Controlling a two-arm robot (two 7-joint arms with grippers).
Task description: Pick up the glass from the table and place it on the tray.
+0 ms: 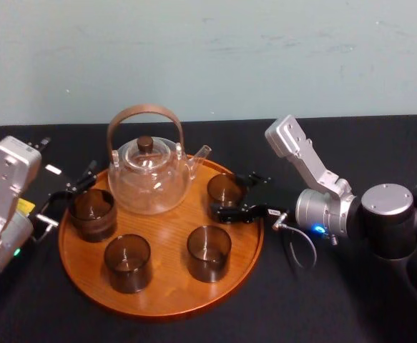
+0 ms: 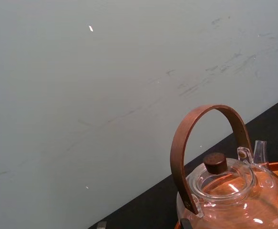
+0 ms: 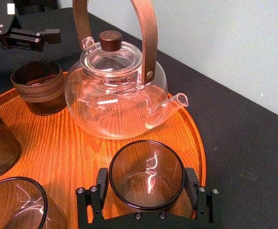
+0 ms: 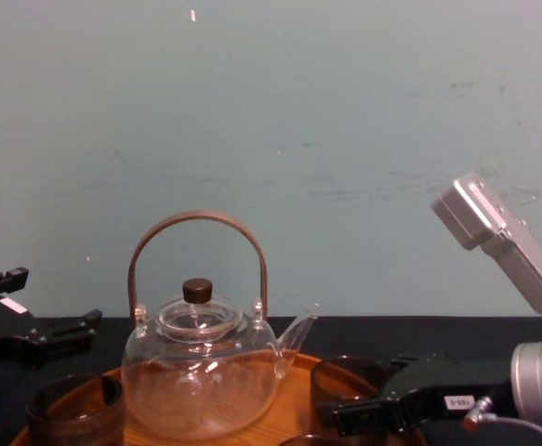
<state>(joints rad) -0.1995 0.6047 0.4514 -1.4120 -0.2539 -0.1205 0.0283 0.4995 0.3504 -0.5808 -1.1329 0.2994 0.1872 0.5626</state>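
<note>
I read one white label [image 4: 456,403] on the right gripper [image 3: 147,183], but its print is too small to make out. Count: one tray [image 1: 162,304] on the table [image 1: 315,307], one glass teapot [image 1: 149,179] and four glasses [image 1: 127,263], all standing on the tray. The right gripper's open jaws stand around the rear right glass [image 1: 224,189], not gripping it. The left gripper [image 1: 69,196] sits at the tray's left edge; its jaws are open.

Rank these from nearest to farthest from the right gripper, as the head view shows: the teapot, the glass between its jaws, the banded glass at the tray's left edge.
1. The glass between its jaws, within the open right gripper, at the right rear of the tray.
2. The teapot, rear middle of the tray.
3. The banded glass, far left, beside the left gripper.
</note>
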